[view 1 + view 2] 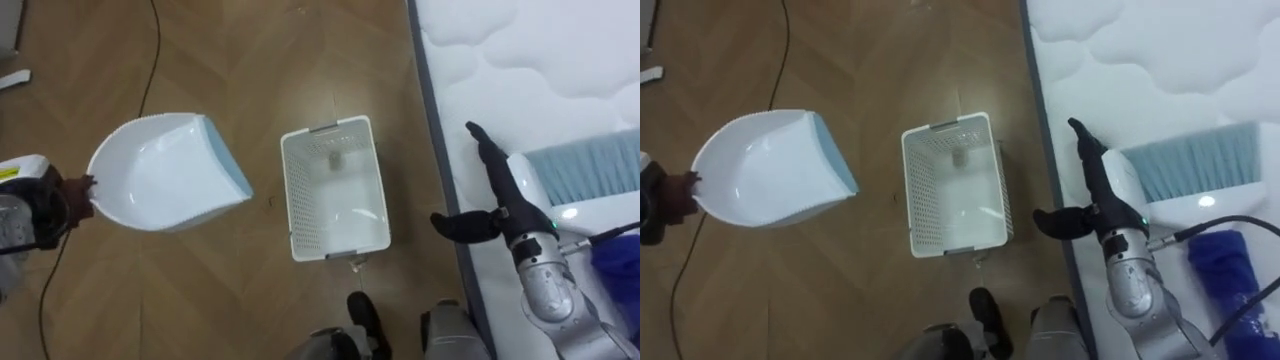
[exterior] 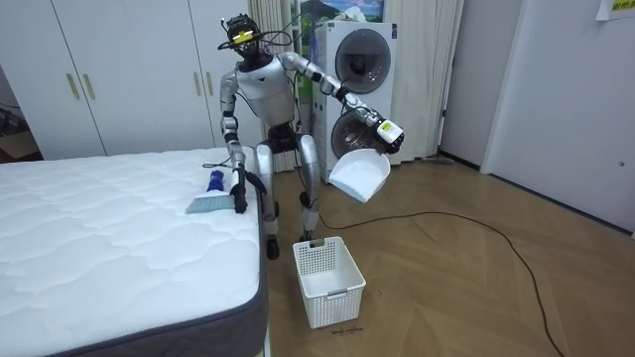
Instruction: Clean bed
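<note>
My left hand [image 1: 58,200] is shut on the handle of a white dustpan [image 1: 165,172] with a blue lip, held out over the wooden floor. To its right on the floor stands a white perforated basket [image 1: 288,190] with a small grey bit [image 1: 335,158] inside. My right hand [image 1: 492,195] is open, fingers straight and thumb out, over the edge of the white mattress [image 1: 530,50]. Just right of that hand, a brush [image 1: 590,165] with light blue bristles and a white back lies on the bed. In the room view I stand at the bed's side by the basket [image 2: 329,281].
A dark cable [image 1: 150,60] runs across the floor at the left. In the room view, stacked washing machines [image 2: 362,79] and white wardrobes [image 2: 99,69] stand behind me, and a closed door is at the room view's right.
</note>
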You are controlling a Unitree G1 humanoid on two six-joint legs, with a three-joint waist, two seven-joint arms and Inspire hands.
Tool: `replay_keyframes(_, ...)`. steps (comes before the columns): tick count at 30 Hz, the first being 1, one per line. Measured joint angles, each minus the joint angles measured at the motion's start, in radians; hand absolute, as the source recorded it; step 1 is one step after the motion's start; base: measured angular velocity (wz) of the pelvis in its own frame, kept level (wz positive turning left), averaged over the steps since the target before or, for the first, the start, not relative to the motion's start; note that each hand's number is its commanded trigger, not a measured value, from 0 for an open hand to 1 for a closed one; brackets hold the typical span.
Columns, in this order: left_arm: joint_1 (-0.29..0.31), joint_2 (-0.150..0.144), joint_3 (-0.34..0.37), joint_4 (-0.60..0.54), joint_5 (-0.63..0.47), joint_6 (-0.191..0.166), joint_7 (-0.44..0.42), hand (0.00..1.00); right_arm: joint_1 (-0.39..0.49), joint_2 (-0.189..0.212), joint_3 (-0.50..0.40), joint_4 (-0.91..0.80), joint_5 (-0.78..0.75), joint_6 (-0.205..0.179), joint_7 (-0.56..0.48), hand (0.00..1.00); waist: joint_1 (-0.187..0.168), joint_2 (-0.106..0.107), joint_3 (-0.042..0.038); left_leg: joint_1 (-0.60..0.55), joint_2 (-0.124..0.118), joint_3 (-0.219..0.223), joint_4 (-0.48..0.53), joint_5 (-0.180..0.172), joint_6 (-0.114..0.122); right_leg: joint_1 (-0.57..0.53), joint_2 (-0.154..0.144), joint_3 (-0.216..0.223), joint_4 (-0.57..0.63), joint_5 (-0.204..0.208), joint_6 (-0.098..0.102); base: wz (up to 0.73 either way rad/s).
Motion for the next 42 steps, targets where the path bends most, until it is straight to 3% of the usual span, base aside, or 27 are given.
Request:
replay_keyframes(3, 0.009, 0.000, 0.021, -0.014, -0.041, -0.019, 0.039, 1.00, 0.002, 0.000, -0.001, 0.001, 0.007, -0.013, 0.004, 0.00, -0.001, -0.002, -0.0009, 0.002, 0.002, 0.001, 0.013, -0.002, 0.003, 0.002, 0.000, 0.011, 0.002, 0.000, 0.000, -0.09)
replay_keyframes(5, 0.071, 0.000, 0.077, -0.086, -0.145, -0.041, 0.075, 1.00, 0.008, 0.001, -0.001, 0.006, 0.037, -0.025, 0.004, 0.00, 0.003, -0.009, -0.0035, 0.017, 0.004, 0.011, 0.018, -0.004, 0.005, 0.010, 0.003, 0.034, 0.003, 0.000, 0.000, -0.22)
replay_keyframes(6, 0.095, -0.001, 0.091, -0.107, -0.169, -0.049, 0.084, 1.00, 0.009, 0.002, -0.001, 0.012, 0.045, -0.028, 0.004, 0.00, 0.009, -0.018, -0.0032, 0.027, 0.004, 0.014, 0.018, -0.005, 0.005, 0.013, 0.007, 0.050, 0.004, 0.000, 0.000, -0.54)
replay_keyframes(7, 0.153, -0.004, 0.121, -0.157, -0.207, -0.062, 0.093, 1.00, 0.013, 0.002, -0.001, 0.028, 0.045, -0.033, 0.004, 0.00, 0.028, -0.041, -0.0031, 0.052, 0.005, 0.013, 0.018, -0.013, -0.004, 0.024, 0.018, 0.078, 0.005, 0.001, 0.001, -0.75)
replay_keyframes(9, 0.268, -0.014, 0.181, -0.232, -0.273, -0.085, 0.093, 1.00, 0.032, 0.005, 0.000, 0.047, 0.046, -0.034, 0.007, 0.00, 0.040, -0.071, -0.0065, 0.096, -0.001, -0.031, 0.017, -0.026, -0.025, 0.057, 0.030, 0.117, -0.005, 0.001, 0.002, -0.79)
replay_keyframes(11, 0.396, -0.055, 0.243, -0.308, -0.357, -0.100, 0.089, 1.00, 0.072, 0.007, -0.007, 0.089, 0.085, -0.033, 0.005, 0.00, 0.068, -0.095, -0.0261, 0.143, 0.010, -0.088, 0.017, -0.050, -0.054, 0.108, 0.070, 0.140, -0.058, 0.020, -0.003, -0.68)
replay_keyframes(14, 0.528, -0.086, 0.319, -0.428, -0.406, -0.104, 0.064, 1.00, 0.123, 0.027, -0.038, 0.136, 0.100, -0.031, -0.018, 0.00, 0.099, -0.124, -0.0510, 0.186, 0.045, -0.098, 0.005, -0.064, -0.065, 0.172, 0.119, 0.162, -0.144, 0.060, -0.004, -0.45)
replay_keyframes(17, 0.599, -0.127, 0.339, -0.538, -0.476, -0.105, 0.035, 1.00, 0.162, 0.050, -0.098, 0.144, 0.138, -0.021, -0.046, 0.00, 0.107, -0.125, -0.0538, 0.237, 0.052, -0.119, -0.028, -0.069, -0.066, 0.236, 0.132, 0.159, -0.222, 0.094, 0.006, -0.23)
replay_keyframes(19, 0.601, -0.149, 0.351, -0.602, -0.502, -0.106, 0.007, 1.00, 0.170, 0.060, -0.135, 0.161, 0.155, -0.019, -0.053, 0.00, 0.108, -0.127, -0.0547, 0.258, 0.052, -0.114, -0.041, -0.078, -0.060, 0.254, 0.133, 0.166, -0.242, 0.107, 0.016, -0.23)
replay_keyframes(21, 0.610, -0.173, 0.382, -0.668, -0.530, -0.113, -0.004, 1.00, 0.181, 0.081, -0.171, 0.149, 0.158, -0.017, -0.063, 0.00, 0.112, -0.143, -0.0566, 0.280, 0.050, -0.102, -0.051, -0.083, -0.053, 0.255, 0.133, 0.194, -0.243, 0.117, 0.026, -0.58)
replay_keyframes(23, 0.654, -0.213, 0.437, -0.754, -0.532, -0.133, -0.006, 1.00, 0.193, 0.090, -0.170, 0.130, 0.160, -0.010, -0.074, 0.00, 0.151, -0.166, -0.0543, 0.332, 0.076, -0.014, -0.068, -0.104, -0.049, 0.256, 0.144, 0.213, -0.270, 0.160, 0.033, -1.46)
replay_keyframes(24, 0.676, -0.227, 0.453, -0.777, -0.533, -0.133, -0.005, 1.00, 0.196, 0.094, -0.166, 0.130, 0.159, -0.009, -0.075, 0.00, 0.163, -0.175, -0.0549, 0.354, 0.080, 0.006, -0.078, -0.110, -0.049, 0.257, 0.142, 0.203, -0.278, 0.174, 0.032, -2.00)
replay_keyframes(25, 0.721, -0.266, 0.487, -0.825, -0.533, -0.134, 0.001, 1.00, 0.205, 0.107, -0.165, 0.116, 0.157, -0.002, -0.075, 0.00, 0.179, -0.194, -0.0535, 0.397, 0.090, 0.049, -0.090, -0.124, -0.050, 0.256, 0.132, 0.141, -0.285, 0.200, 0.021, -2.17)
replay_keyframes(26, 0.750, -0.310, 0.508, -0.847, -0.532, -0.142, 0.004, 1.00, 0.211, 0.115, -0.164, 0.099, 0.153, 0.001, -0.077, 0.00, 0.197, -0.206, -0.0537, 0.431, 0.104, 0.087, -0.095, -0.142, -0.051, 0.257, 0.112, 0.043, -0.302, 0.232, 0.000, -2.22)
replay_keyframes(27, 0.759, -0.326, 0.511, -0.847, -0.533, -0.149, 0.005, 1.00, 0.213, 0.119, -0.160, 0.097, 0.154, 0.001, -0.077, 0.00, 0.202, -0.214, -0.0527, 0.448, 0.107, 0.099, -0.102, -0.148, -0.050, 0.260, 0.100, -0.013, -0.312, 0.248, -0.012, -2.22)
replay_keyframes(28, 0.763, -0.350, 0.510, -0.838, -0.534, -0.151, 0.004, 1.00, 0.213, 0.123, -0.150, 0.098, 0.157, 0.003, -0.077, 0.00, 0.215, -0.223, -0.0547, 0.472, 0.111, 0.115, -0.124, -0.151, -0.047, 0.277, 0.087, -0.116, -0.360, 0.295, -0.034, -2.09)
replay_keyframes(29, 0.764, -0.360, 0.510, -0.828, -0.548, -0.152, 0.005, 1.00, 0.208, 0.130, -0.143, 0.096, 0.154, 0.004, -0.076, 0.00, 0.216, -0.228, -0.0567, 0.484, 0.146, 0.187, -0.144, -0.150, -0.043, 0.298, 0.096, -0.194, -0.419, 0.352, -0.059, -1.93)
replay_keyframes(30, 0.762, -0.360, 0.509, -0.823, -0.560, -0.152, 0.006, 1.00, 0.209, 0.133, -0.143, 0.090, 0.154, 0.004, -0.076, 0.00, 0.210, -0.233, -0.0562, 0.488, 0.159, 0.230, -0.147, -0.152, -0.036, 0.300, 0.090, -0.239, -0.410, 0.353, -0.065, -1.74)
replay_keyframes(31, 0.762, -0.375, 0.509, -0.819, -0.569, -0.151, 0.014, 1.00, 0.218, 0.132, -0.146, 0.086, 0.155, 0.004, -0.078, 0.00, 0.212, -0.239, -0.0574, 0.514, 0.175, 0.304, -0.157, -0.153, -0.036, 0.311, 0.066, -0.313, -0.321, 0.305, -0.045, -1.64)
replay_keyframes(32, 0.768, -0.399, 0.511, -0.823, -0.568, -0.152, 0.034, 1.00, 0.225, 0.132, -0.146, 0.086, 0.156, 0.004, -0.084, 0.00, 0.222, -0.241, -0.0584, 0.554, 0.181, 0.381, -0.183, -0.153, -0.037, 0.349, 0.035, -0.344, -0.236, 0.247, -0.032, -1.69)
replay_keyframes(33, 0.772, -0.408, 0.511, -0.823, -0.568, -0.152, 0.046, 1.00, 0.226, 0.134, -0.143, 0.087, 0.154, 0.004, -0.086, 0.00, 0.225, -0.243, -0.0591, 0.573, 0.182, 0.419, -0.194, -0.153, -0.037, 0.375, 0.017, -0.345, -0.206, 0.222, -0.020, -1.77)
replay_keyframes(35, 0.781, -0.426, 0.512, -0.823, -0.574, -0.152, 0.075, 1.00, 0.223, 0.141, -0.116, 0.086, 0.157, -0.013, -0.088, 0.00, 0.254, -0.256, -0.0557, 0.631, 0.181, 0.555, -0.222, -0.152, -0.051, 0.477, -0.021, -0.334, -0.198, 0.167, 0.038, -1.78)
replay_keyframes(36, 0.780, -0.429, 0.512, -0.823, -0.577, -0.152, 0.084, 1.00, 0.221, 0.144, -0.110, 0.085, 0.160, -0.016, -0.088, 0.00, 0.258, -0.262, -0.0533, 0.639, 0.179, 0.573, -0.224, -0.150, -0.054, 0.490, -0.024, -0.335, -0.224, 0.162, 0.044, -1.59)
replay_keyframes(37, 0.773, -0.436, 0.511, -0.823, -0.580, -0.153, 0.098, 1.00, 0.215, 0.152, -0.103, 0.086, 0.159, -0.021, -0.087, 0.00, 0.264, -0.272, -0.0491, 0.635, 0.177, 0.561, -0.215, -0.145, -0.062, 0.492, -0.015, -0.342, -0.287, 0.158, 0.041, -1.40)
replay_keyframes(39, 0.777, -0.451, 0.511, -0.817, -0.579, -0.155, 0.109, 1.00, 0.204, 0.164, -0.095, 0.086, 0.150, -0.027, -0.085, 0.00, 0.263, -0.277, -0.0501, 0.614, 0.175, 0.455, -0.206, -0.140, -0.069, 0.503, 0.014, -0.333, -0.372, 0.169, 0.022, -1.19)
replay_keyframes(40, 0.772, -0.460, 0.508, -0.804, -0.581, -0.156, 0.109, 1.00, 0.206, 0.166, -0.086, 0.087, 0.149, -0.032, -0.082, 0.00, 0.244, -0.274, -0.0512, 0.605, 0.177, 0.399, -0.204, -0.136, -0.076, 0.519, 0.032, -0.332, -0.416, 0.184, 0.006, -0.52)
replay_keyframes(42, 0.760, -0.463, 0.507, -0.782, -0.581, -0.173, 0.107, 1.00, 0.220, 0.175, -0.088, 0.087, 0.148, -0.033, -0.075, 0.00, 0.210, -0.283, -0.0547, 0.607, 0.182, 0.395, -0.205, -0.130, -0.077, 0.527, 0.044, -0.328, -0.435, 0.196, 0.000, -0.22)
